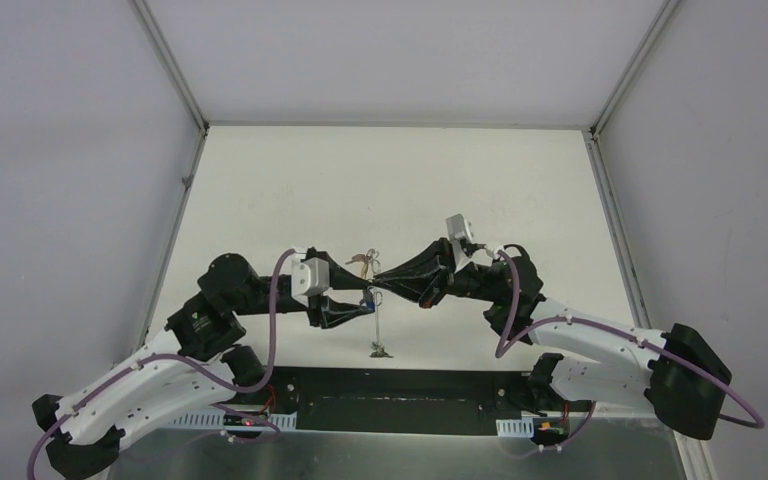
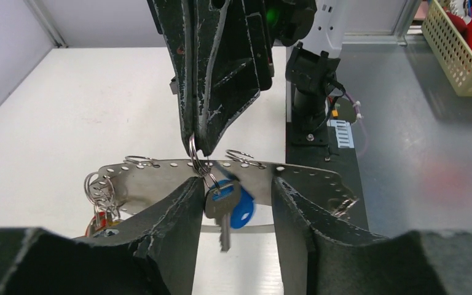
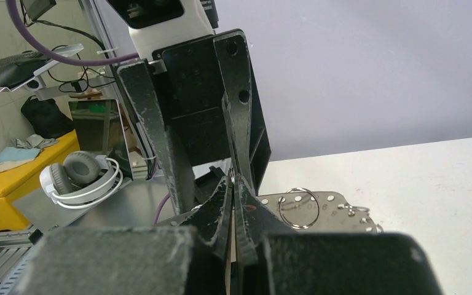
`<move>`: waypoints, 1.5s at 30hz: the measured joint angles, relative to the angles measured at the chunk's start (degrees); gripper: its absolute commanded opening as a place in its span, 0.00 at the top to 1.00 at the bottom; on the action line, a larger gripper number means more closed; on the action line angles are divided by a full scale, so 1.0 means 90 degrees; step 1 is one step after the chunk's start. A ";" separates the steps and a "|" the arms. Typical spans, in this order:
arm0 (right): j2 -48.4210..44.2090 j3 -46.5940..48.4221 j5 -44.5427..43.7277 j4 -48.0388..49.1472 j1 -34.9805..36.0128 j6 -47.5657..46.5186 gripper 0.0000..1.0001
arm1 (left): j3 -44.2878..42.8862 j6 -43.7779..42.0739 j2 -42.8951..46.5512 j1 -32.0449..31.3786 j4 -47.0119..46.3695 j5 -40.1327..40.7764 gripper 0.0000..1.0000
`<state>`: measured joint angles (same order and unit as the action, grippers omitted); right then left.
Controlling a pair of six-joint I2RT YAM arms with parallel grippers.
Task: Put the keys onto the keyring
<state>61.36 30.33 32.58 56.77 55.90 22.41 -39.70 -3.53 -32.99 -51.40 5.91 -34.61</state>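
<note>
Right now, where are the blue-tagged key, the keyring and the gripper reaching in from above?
blue-tagged key (image 2: pixel 221 201), left wrist view, on its metal head.
keyring (image 2: pixel 153 177), left wrist view, on its perforated band.
right gripper (image 2: pixel 198 149), left wrist view, between its closed fingertips.

The left gripper (image 2: pixel 236 193) has its two fingers (image 2: pixel 172 227) parted at the near edge. Between them hangs a silver key (image 2: pixel 221 209) with a blue tag (image 2: pixel 244 212). The right gripper (image 2: pixel 200 146) points down from above, tips pressed together on a small split ring (image 2: pixel 192 149) from which the key dangles. Just behind is the keyring (image 2: pixel 160 181), a curved metal band with holes. More keys (image 2: pixel 100 215) cluster at its left end. A basket (image 2: pixel 461 55) sits far right.
</note>
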 measured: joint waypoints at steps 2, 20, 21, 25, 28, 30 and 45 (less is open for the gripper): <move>-0.0032 0.0000 -0.0024 -0.0007 0.0000 -0.0002 1.00 | 0.0029 -0.0007 0.0206 0.0000 0.0032 0.0029 0.52; -0.0153 0.0000 -0.0034 -0.0058 -0.0002 -0.0007 1.00 | -0.0593 -0.0595 0.0277 0.0000 0.0942 0.0444 0.90; -0.0153 0.0000 -0.0034 -0.0061 -0.0002 -0.0005 1.00 | -0.0634 -0.0595 0.0165 0.0000 0.0954 0.0410 0.90; -0.0153 0.0000 -0.0041 -0.0061 -0.0002 -0.0005 1.00 | -0.0670 -0.0576 -0.0168 0.0000 0.0959 0.0270 0.90; -0.0153 0.0000 -0.0049 -0.0061 -0.0002 -0.0005 1.00 | -0.0658 -0.0515 -0.0284 0.0000 0.0828 0.0223 0.91; -0.0153 0.0000 -0.0051 -0.0058 -0.0005 -0.0002 1.00 | -0.0597 -0.0464 -0.0291 0.0000 0.0673 0.0199 0.92; -0.0151 0.0002 -0.0041 0.0002 -0.0012 0.0029 1.00 | -0.0257 -0.0044 -0.0291 0.0000 -0.0049 0.0194 0.95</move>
<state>60.01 30.35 32.21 56.80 55.79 22.68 -42.02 -3.92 -35.62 -51.40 5.48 -32.86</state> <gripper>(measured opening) 0.007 0.032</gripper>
